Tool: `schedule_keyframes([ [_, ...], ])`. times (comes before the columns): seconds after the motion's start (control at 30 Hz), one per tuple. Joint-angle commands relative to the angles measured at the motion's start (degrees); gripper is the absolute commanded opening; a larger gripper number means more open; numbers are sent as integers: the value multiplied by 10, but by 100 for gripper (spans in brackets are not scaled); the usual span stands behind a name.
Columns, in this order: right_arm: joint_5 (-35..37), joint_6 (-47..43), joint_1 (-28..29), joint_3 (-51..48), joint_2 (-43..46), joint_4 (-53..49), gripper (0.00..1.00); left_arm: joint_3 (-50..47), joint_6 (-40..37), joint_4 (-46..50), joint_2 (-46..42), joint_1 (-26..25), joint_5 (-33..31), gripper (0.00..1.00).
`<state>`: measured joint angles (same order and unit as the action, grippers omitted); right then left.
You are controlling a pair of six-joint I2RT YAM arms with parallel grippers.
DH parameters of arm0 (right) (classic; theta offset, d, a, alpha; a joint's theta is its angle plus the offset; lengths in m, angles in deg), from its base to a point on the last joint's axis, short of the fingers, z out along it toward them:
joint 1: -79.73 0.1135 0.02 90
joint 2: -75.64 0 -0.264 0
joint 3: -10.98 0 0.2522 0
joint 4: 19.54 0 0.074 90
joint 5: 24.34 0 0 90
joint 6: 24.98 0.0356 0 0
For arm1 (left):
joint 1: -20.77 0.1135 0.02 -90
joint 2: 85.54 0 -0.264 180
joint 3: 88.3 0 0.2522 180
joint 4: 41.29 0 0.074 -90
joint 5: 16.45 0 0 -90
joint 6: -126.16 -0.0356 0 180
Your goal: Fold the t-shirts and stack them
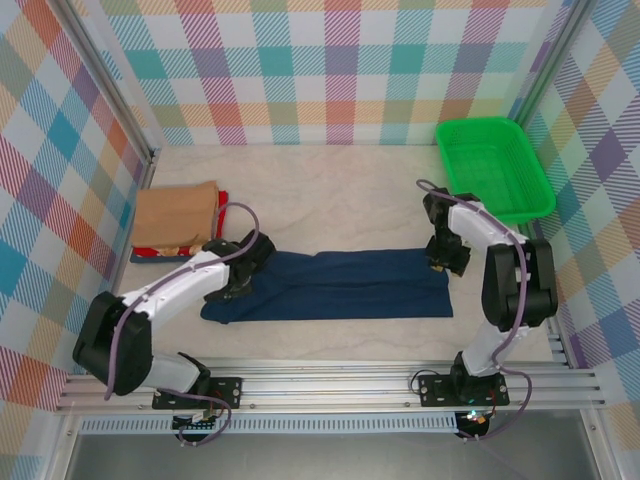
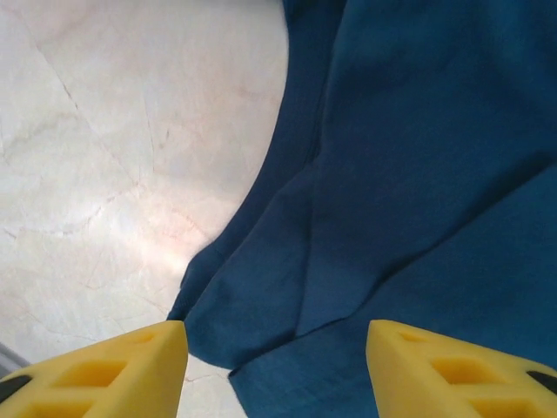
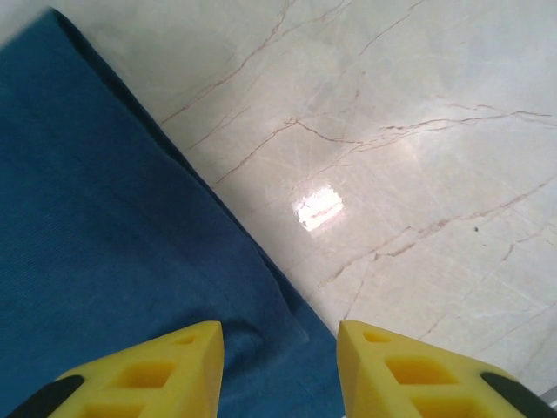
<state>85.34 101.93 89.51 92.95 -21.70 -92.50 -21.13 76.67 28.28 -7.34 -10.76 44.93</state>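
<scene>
1. Left hand: the arm reaches forward and to the right from its base, lying low over the surface. The hand points down at the left end of the navy t-shirt.
2. Left hand state, wrist view: the yellow fingers stand wide apart with nothing clamped between them. The navy t-shirt lies under the gap and spreads up and to the right. Its curved, creased edge runs out onto bare surface on the left.
3. Right hand: the arm rises from its base, bends at the elbow and comes down on the right end of the same t-shirt, with the hand just over its edge.
4. Right hand state, wrist view: the fingers are parted by a narrower gap than on the left hand and grip nothing. The hem of the t-shirt passes beneath that gap, with cloth to the left and bare surface to the right.
5. Navy t-shirt: it lies flat as a long band running left to right across the near middle of the surface, between the two hands.
6. Other t-shirts: a folded stack sits at the far left, with a tan t-shirt on top and a red edge showing beneath it. The stack is apart from the navy one.
7. Green basket: it stands at the far right corner, well apart from the t-shirts.
</scene>
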Motion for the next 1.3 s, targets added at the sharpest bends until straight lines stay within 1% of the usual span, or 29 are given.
schedule_keyframes([
  [0.0,4,8,28,7,48,-13,32,41,-14,-13,-22,10,21,54],
  [0.03,-9,4,42,2,56,1,29,44,-29,-42,-10,24,70,51],
  [0.1,-59,-13,67,-13,63,45,26,50,-46,-85,33,45,139,50],
  [0.13,-75,-9,79,-16,58,52,24,57,-56,-100,60,50,159,50],
  [0.2,-108,-7,92,-26,45,74,22,70,-67,-111,109,59,164,50],
  [0.27,-152,-7,92,-46,37,113,21,71,-70,-133,147,95,210,49],
  [0.3,-162,-6,92,-54,33,123,20,69,-73,-154,160,114,238,48],
  [0.33,-162,-3,92,-59,29,127,20,71,-80,-170,168,127,253,48],
  [0.4,-156,-4,90,-66,21,130,21,84,-99,-190,180,137,267,48],
  [0.47,-144,-7,86,-68,14,125,21,103,-115,-187,192,137,276,48],
  [0.57,-136,-13,79,-71,6,123,21,109,-119,-176,209,137,286,43],
  [0.7,-129,-13,69,-67,-7,116,21,78,-104,-187,191,132,298,40],
  [0.83,-103,-10,62,-63,-26,103,21,58,-91,-178,159,116,296,40],
  [0.97,-89,-11,52,-60,-34,97,22,39,-86,-179,157,110,299,39],
  [1.1,-89,-13,47,-60,-53,95,22,29,-82,-179,154,105,294,25],
  [1.2,-90,-10,47,-67,-60,96,22,26,-76,-176,137,97,295,21],
  [1.27,-90,-8,47,-72,-59,97,22,31,-75,-167,126,90,291,15],
])
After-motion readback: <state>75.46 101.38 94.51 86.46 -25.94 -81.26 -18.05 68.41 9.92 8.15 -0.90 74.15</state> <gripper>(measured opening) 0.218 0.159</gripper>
